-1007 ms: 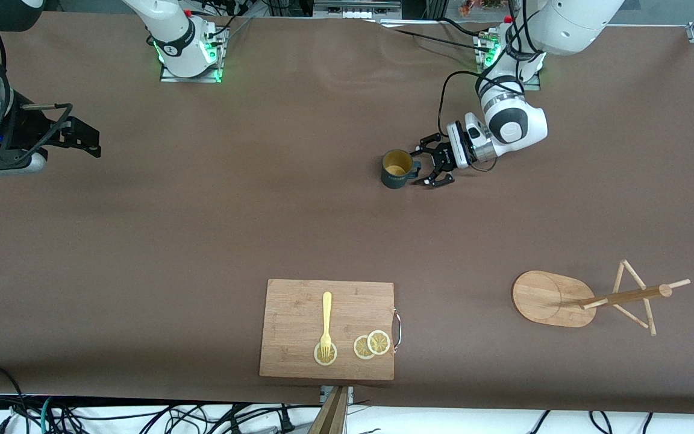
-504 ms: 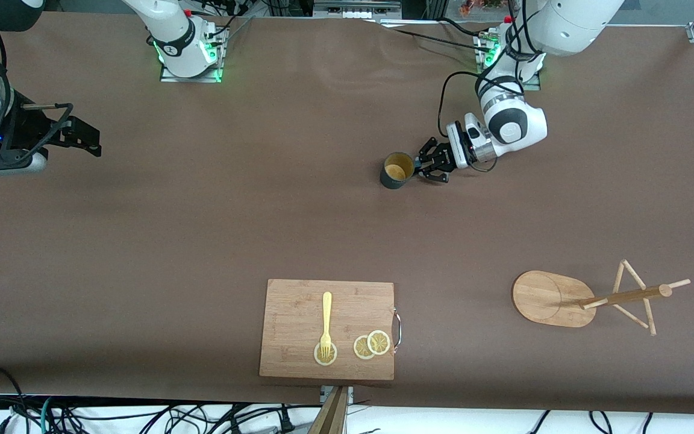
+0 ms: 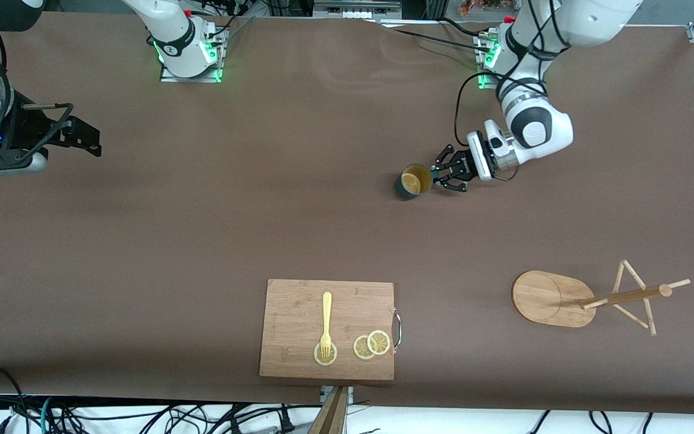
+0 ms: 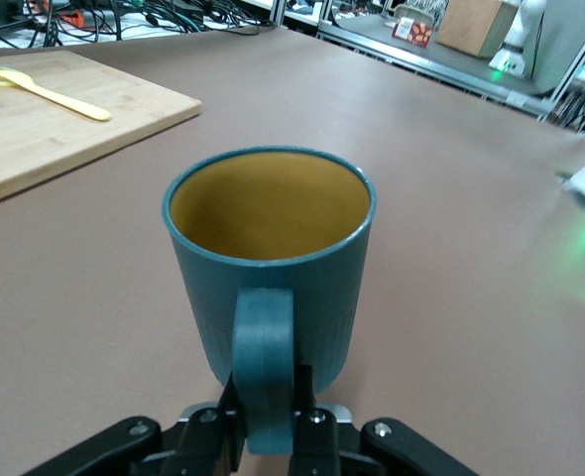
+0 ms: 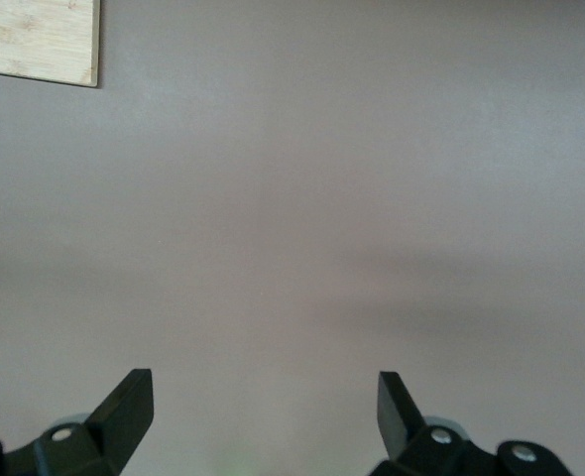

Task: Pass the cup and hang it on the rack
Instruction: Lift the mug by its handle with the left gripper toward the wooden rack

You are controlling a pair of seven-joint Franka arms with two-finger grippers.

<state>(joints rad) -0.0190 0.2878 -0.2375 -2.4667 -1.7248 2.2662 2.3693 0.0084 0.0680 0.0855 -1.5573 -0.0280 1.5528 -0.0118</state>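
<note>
The dark teal cup point(image 3: 412, 181) with a yellowish inside hangs tilted in the air over the brown table, held by its loop handle. My left gripper point(image 3: 440, 176) is shut on that handle. In the left wrist view the cup point(image 4: 271, 260) fills the middle and the left gripper point(image 4: 269, 402) pinches the handle point(image 4: 264, 367). The bamboo rack point(image 3: 570, 297) stands upright toward the left arm's end, nearer to the front camera, with its oval base on the table and its post and pegs point(image 3: 633, 295) above it. My right gripper point(image 3: 85, 140) waits open and empty at the right arm's end; its wrist view point(image 5: 265, 402) shows bare table.
A rectangular wooden cutting board point(image 3: 299, 313) lies near the table's front edge with a yellow fork point(image 3: 326, 322) and lemon slices point(image 3: 372, 345) on it. A corner of it shows in both wrist views point(image 4: 35, 139) point(image 5: 35, 40).
My left gripper has shut on the cup's handle, lifted the cup off the table and carried it toward the front camera and the left arm's end. The right arm has not moved.
</note>
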